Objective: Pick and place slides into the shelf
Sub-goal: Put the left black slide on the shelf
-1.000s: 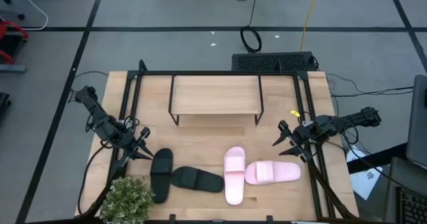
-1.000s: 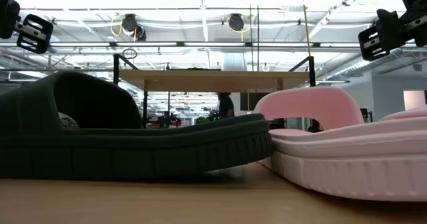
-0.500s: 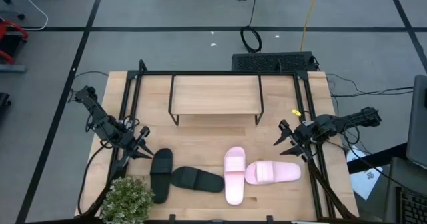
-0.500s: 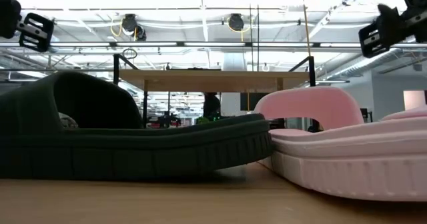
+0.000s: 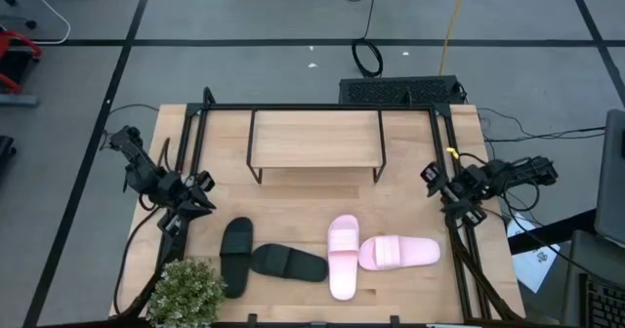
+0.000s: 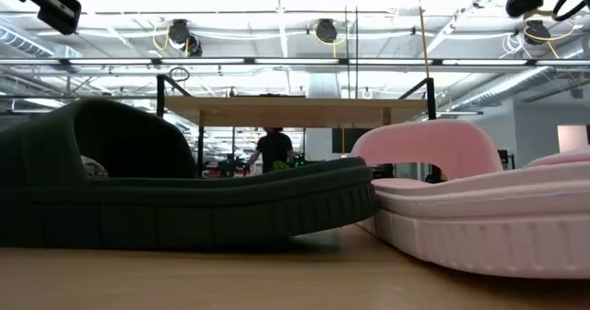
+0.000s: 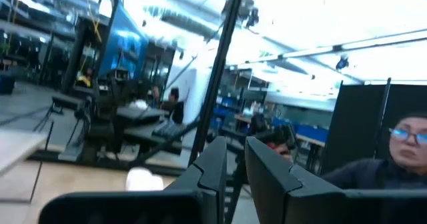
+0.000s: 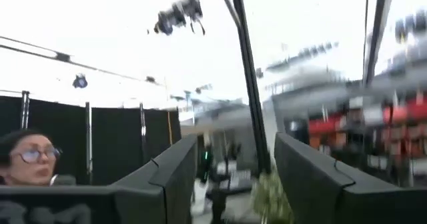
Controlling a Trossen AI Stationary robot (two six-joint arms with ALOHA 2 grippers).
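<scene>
High view: all four slides lie loose at the counter's six o'clock edge, the black pair toward seven, the pink pair toward five, none yet on the shelf at twelve. The left tool at nine is nearly closed and empty; the right tool at three is parted and empty, likely waiting to start.

Shelf stands at the table's far side. 4 slides lie in front of it. Plant sits at the near left corner, beside my left arm.
</scene>
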